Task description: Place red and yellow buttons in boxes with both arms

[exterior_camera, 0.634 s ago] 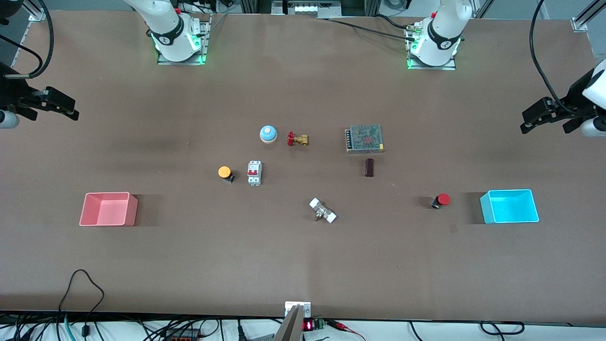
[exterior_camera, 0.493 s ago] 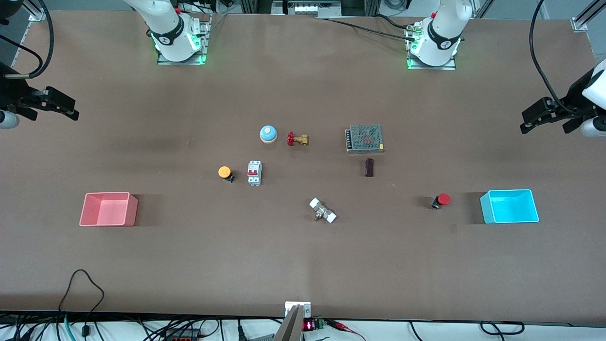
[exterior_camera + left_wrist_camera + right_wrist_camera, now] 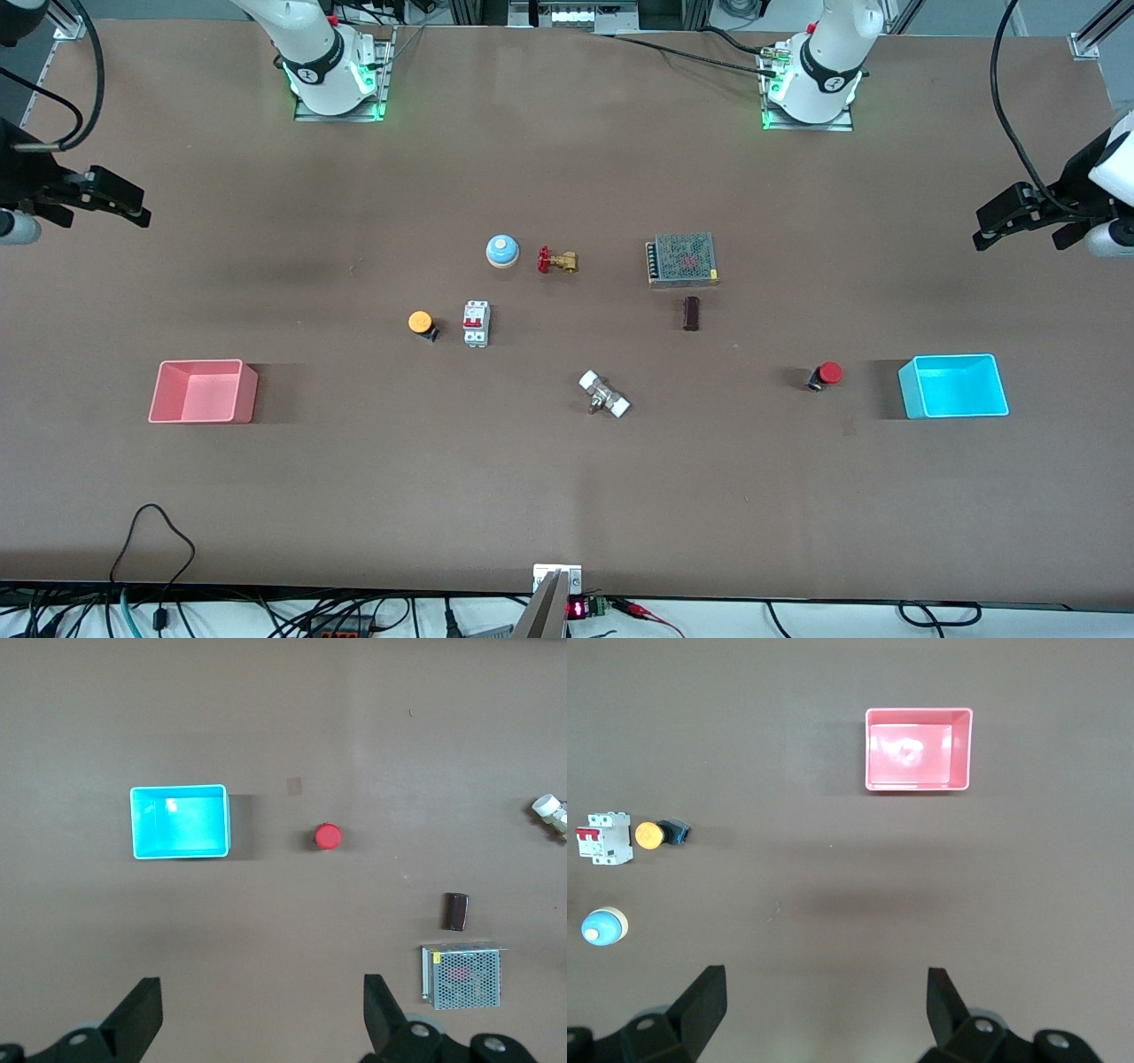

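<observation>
Left gripper high over desk edge, fingers spread, empty. Right gripper likewise. Red-capped black push button beside cyan plastic bin; orange-yellow-capped push button well apart from pink plastic bin.

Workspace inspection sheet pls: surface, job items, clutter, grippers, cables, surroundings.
Surface: brown table, nothing spilled.
Job's things: yellow button beside the breaker; red button beside the cyan bin; pink bin at the right arm's end. Both bins empty.
Clutter: bell, brass valve, power supply, dark block, white fitting.
Grippers: left gripper and right gripper open, held high, waiting.
Cables: black cable loop on the table's near edge.
Surroundings: arm bases and metal rails at the far edge, cables and devices beyond the near edge.
</observation>
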Available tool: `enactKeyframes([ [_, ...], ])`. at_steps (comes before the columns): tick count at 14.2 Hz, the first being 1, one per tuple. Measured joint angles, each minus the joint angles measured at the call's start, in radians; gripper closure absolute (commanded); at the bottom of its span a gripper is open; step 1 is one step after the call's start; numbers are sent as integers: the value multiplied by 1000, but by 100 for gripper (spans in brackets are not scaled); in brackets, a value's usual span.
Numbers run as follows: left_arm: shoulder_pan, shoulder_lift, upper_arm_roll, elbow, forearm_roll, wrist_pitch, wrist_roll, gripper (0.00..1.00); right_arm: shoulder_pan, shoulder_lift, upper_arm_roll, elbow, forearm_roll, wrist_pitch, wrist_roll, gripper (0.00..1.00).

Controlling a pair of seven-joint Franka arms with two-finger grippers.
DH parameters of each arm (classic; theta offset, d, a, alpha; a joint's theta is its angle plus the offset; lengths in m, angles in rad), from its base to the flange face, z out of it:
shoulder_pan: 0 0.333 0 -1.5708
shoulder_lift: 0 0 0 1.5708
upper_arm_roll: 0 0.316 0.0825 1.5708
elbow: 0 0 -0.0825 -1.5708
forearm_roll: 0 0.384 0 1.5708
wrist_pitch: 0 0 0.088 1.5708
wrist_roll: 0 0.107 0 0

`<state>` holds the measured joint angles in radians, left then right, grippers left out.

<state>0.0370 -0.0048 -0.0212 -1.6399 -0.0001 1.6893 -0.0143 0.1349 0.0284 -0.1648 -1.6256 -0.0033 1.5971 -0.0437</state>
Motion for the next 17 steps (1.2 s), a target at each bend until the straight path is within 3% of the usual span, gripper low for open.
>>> enactKeyframes([
  [3,0,18,0,-1,0,1,0,0,20,64,3,-1,17,41,0,0],
  [11,1,156,0,-5,0,80,0,0,207,246,9,7,21,182,8,0],
  [14,1,213,-3,-7,0,127,0,0,315,305,11,8,27,228,123,0],
  [17,-2,289,-8,-11,-47,213,0,0,388,370,12,9,94,285,224,0],
])
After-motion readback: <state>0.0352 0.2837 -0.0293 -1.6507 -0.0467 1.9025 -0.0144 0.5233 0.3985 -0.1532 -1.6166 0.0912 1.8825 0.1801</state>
